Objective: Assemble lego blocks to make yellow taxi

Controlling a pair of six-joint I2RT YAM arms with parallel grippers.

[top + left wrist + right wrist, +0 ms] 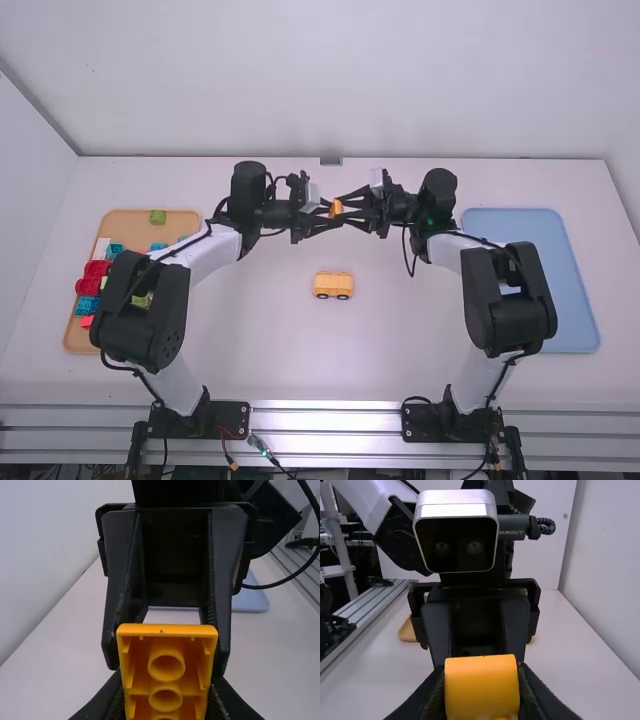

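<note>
Above the table's middle, an orange-yellow block (pixel 336 209) is held between my left gripper (pixel 327 211) and my right gripper (pixel 346 207), which face each other. In the left wrist view the block (pixel 166 680) shows its hollow underside with round tubes, between the fingers of my left gripper (pixel 167 702); the right gripper's fingers also flank it from beyond. In the right wrist view its smooth face (pixel 481 685) sits between the fingers of my right gripper (pixel 482 700). Both are shut on it. A yellow car-like base with wheels (pixel 333 285) stands on the table below.
On the left, a tan tray (pixel 182 222) holds several red, blue, green and white blocks, partly behind the left arm. A blue tray (pixel 565 280) lies on the right beside the right arm. The back wall rises behind the table (pixel 400 350).
</note>
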